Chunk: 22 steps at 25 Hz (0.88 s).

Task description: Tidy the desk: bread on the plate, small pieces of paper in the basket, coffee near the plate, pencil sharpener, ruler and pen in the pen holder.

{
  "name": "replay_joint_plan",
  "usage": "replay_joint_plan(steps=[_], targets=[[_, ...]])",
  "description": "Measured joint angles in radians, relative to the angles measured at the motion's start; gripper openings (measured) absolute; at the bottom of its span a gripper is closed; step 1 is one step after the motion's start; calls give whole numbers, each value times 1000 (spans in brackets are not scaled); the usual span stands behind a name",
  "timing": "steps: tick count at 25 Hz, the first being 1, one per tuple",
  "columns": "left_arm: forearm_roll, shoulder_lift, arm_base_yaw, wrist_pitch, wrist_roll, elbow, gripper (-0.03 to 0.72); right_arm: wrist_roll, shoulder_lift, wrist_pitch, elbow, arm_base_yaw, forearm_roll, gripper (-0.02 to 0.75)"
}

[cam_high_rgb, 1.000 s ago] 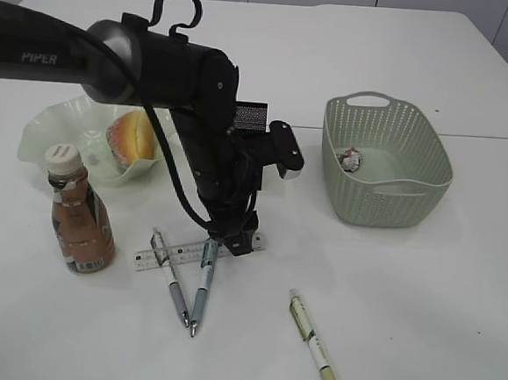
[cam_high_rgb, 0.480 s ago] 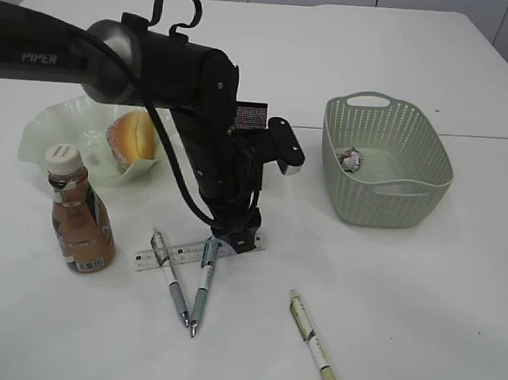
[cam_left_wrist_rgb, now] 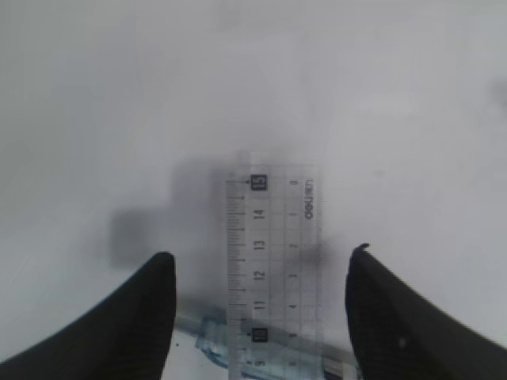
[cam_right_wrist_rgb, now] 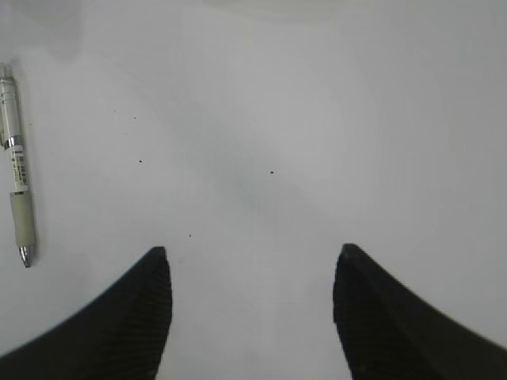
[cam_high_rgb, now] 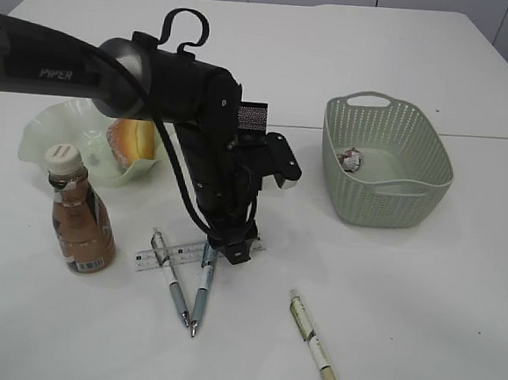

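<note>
- Left gripper low over the right end of the ruler; jaws spread, one either side of the ruler in the left wrist view, nothing clamped. Contact with the bench cannot be judged; view is blurred.
- Ruler flat on bench, lying across two pens that form a V pointing near.
- Third pen lies apart, near right.
- Right gripper jaws apart, empty, above bare bench; that pen at its left edge.
- Bread on the plate, far left.
- Coffee bottle upright just near the plate.
- Basket right, one crumpled paper inside.
</note>
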<state>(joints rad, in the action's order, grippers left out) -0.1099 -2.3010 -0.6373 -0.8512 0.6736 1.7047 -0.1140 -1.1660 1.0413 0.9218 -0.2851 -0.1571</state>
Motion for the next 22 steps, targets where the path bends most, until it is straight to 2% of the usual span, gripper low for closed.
replay_joint_plan(steps=[12, 15, 20, 22], targets=[[3, -28, 0, -5, 0, 7, 489, 0, -11, -2, -1, 0, 0, 472], [3, -28, 0, -5, -2, 7, 442, 0, -11, -2, -1, 0, 0, 472], [3, -28, 0, -16, -2, 7, 284, 0, -11, -3, -1, 0, 0, 472], [6, -28, 0, -20, -2, 7, 275, 0, -11, -3, -1, 0, 0, 472]])
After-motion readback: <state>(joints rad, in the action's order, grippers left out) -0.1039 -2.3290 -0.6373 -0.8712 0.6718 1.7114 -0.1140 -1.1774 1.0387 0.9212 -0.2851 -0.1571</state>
